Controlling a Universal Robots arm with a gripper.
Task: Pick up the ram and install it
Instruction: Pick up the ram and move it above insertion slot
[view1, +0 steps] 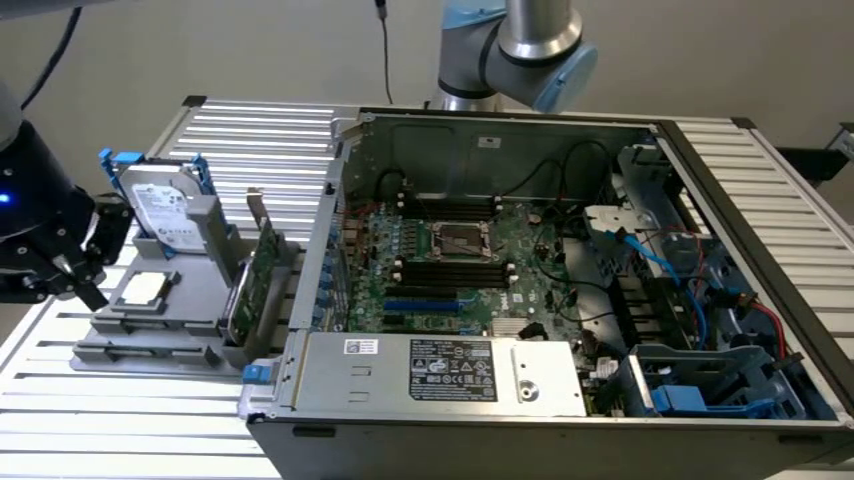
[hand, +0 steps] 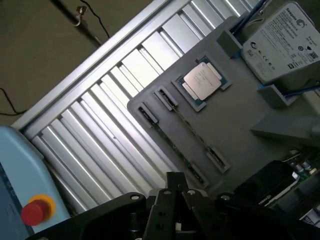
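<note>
Inspection of the slatted tabletop (view1: 120, 420) finds a grey fixture (view1: 187, 300) with the open computer case (view1: 534, 445) just beside it, on the exterior view's right. The ram (hand: 189, 129) is on the fixture. It is a thin green strip standing on edge between two end clips, with a second like strip parallel alongside it. Near it on the fixture lie a processor (hand: 202, 82) and, propped upright, a hard drive (hand: 282, 40); a green expansion card (view1: 254, 285) stands at the fixture's case side. The end effector (view1: 74, 280) hangs at the fixture's outer edge, away from the case and close to the ram's clips — it is closed. Black memory slots (view1: 454, 272) sit inside the case.
</note>
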